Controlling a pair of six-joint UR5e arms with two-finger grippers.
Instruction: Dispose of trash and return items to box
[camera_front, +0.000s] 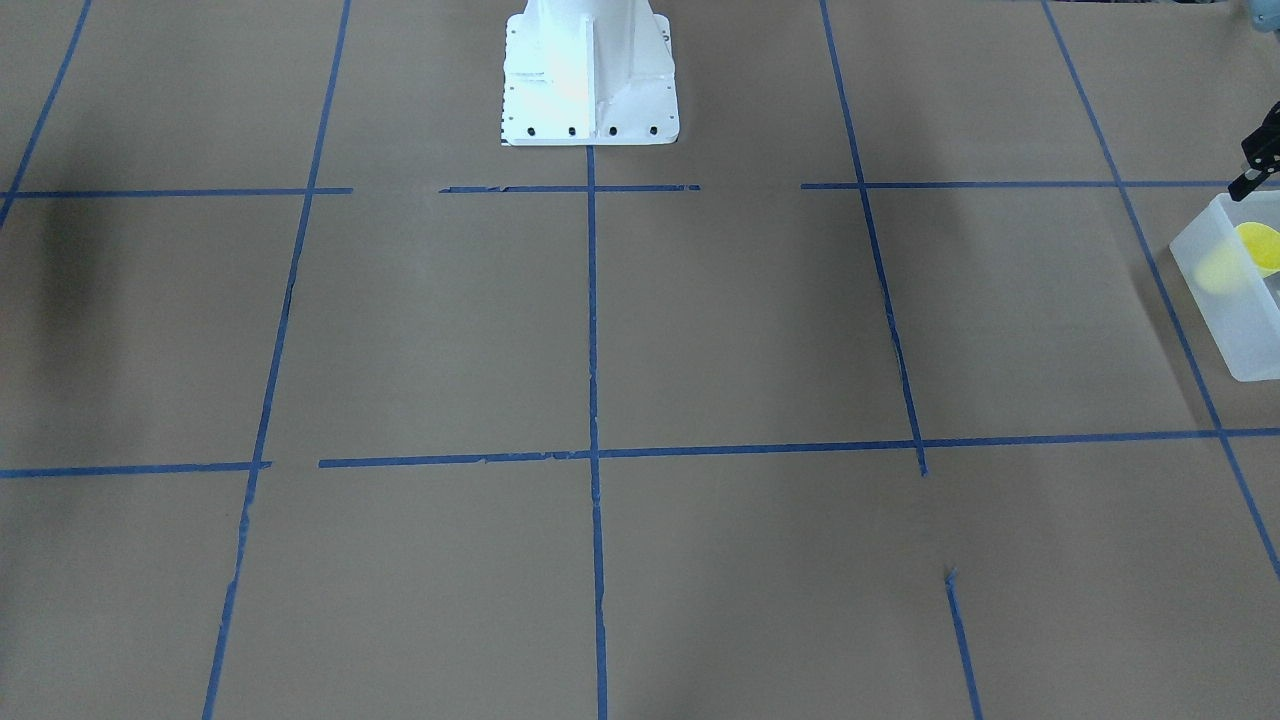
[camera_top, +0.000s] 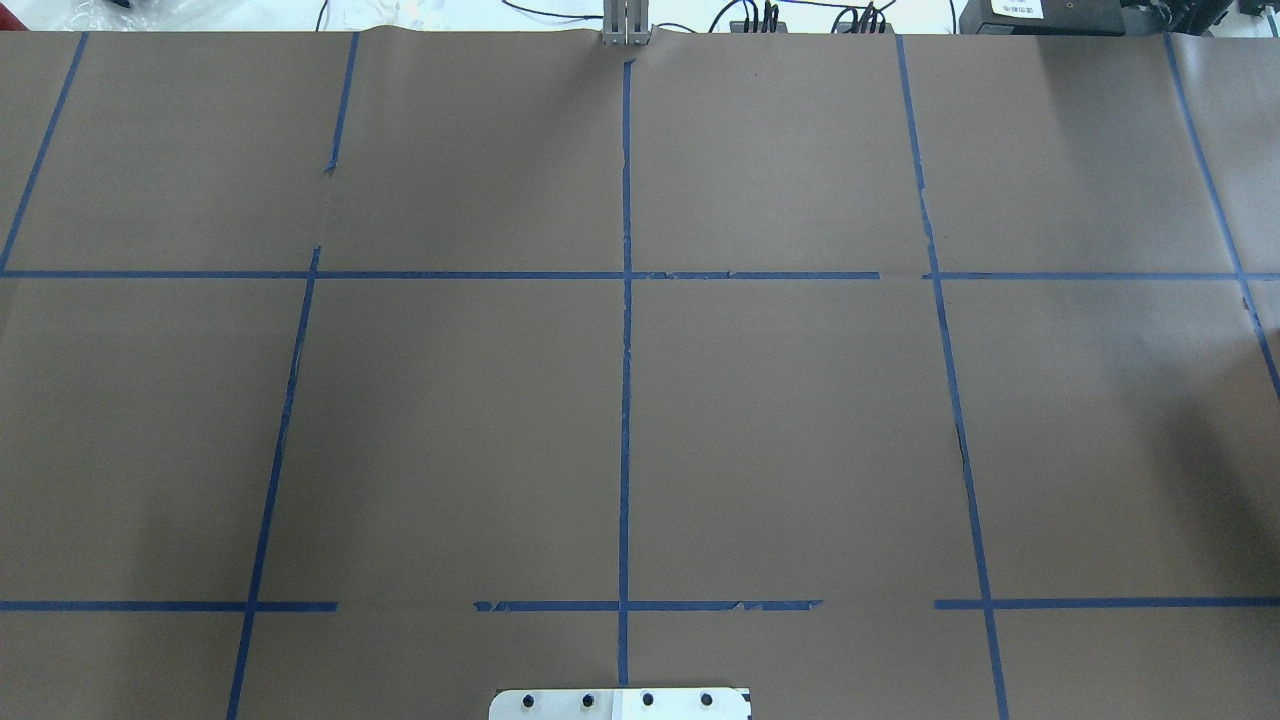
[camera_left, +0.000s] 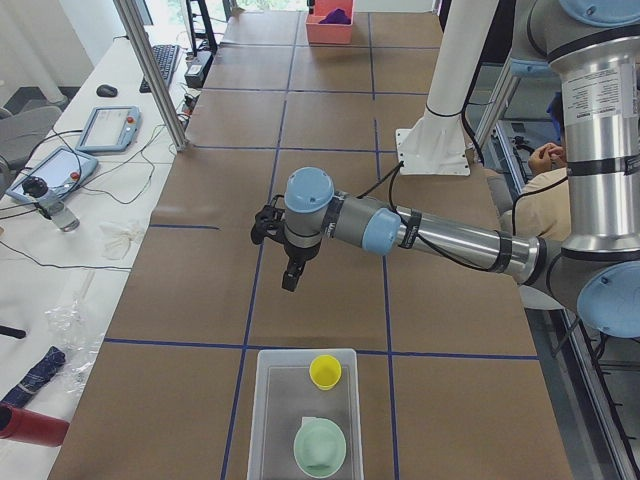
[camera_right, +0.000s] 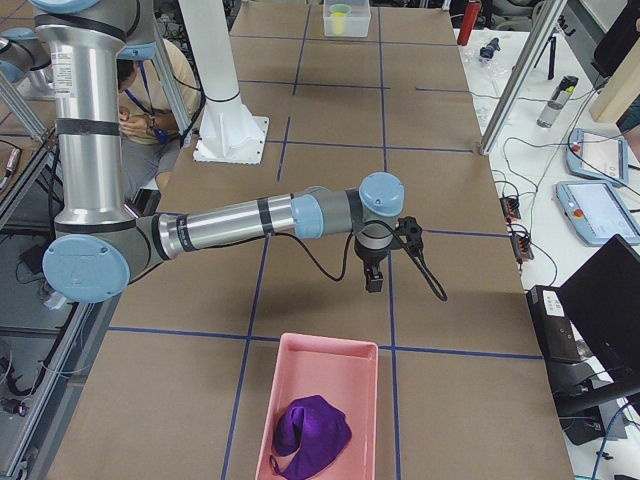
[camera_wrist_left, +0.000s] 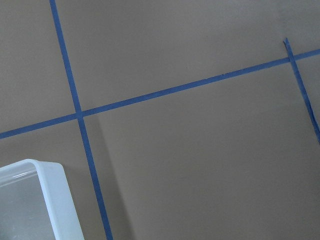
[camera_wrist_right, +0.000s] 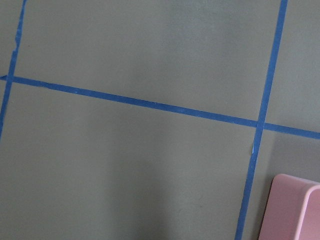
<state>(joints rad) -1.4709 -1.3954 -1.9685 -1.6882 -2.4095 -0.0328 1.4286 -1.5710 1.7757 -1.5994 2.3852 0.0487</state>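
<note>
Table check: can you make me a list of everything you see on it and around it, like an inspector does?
Surface: brown table with blue tape lines; no spills seen.
Job's things: yellow cup and green bowl both sit in the box.
Clutter: purple cloth lies in the pink tray.
Grippers: left gripper and right gripper hang above the table, nothing seen in them; open or shut, cannot tell.
Cables: a black cable loops by the right gripper; more run over the side desk.
Surroundings: white pedestal, a seated person, teach pendants.
</note>
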